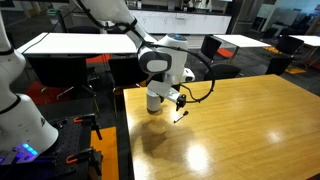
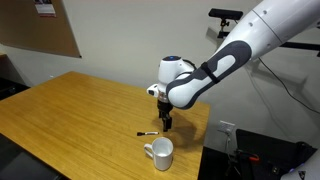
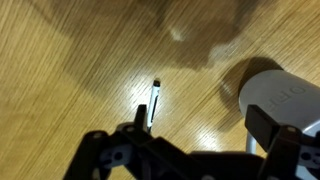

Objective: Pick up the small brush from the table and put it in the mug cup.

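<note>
Where the end effector intrudes, one end of small brush vanishes.

small brush lies flat on table, towards the table's near corner. mug cup stands on the same table just beside it, not touching, closer to the edge. gripper is above the table, near both. wrist view: brush ahead of gripper, mug to the right.
</note>
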Available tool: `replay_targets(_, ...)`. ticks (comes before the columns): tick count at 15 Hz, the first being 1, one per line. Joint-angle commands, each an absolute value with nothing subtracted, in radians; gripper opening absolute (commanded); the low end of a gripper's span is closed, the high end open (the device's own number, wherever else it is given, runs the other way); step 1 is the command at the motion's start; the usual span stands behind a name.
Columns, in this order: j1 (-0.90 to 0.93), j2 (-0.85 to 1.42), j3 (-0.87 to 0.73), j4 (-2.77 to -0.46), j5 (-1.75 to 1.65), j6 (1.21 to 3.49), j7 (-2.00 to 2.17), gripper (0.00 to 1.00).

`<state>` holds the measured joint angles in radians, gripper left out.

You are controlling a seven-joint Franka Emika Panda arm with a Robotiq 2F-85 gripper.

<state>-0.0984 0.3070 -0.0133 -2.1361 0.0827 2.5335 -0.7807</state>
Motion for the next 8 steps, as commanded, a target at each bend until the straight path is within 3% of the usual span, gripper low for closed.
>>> replay_targets(1,-0.117,0.358,0.007,-2.089,0.073,2.539,-0.753,1.00)
replay_targets(8,-0.116,0.427,0.012,-2.028,0.065,2.538,-0.707,1.00)
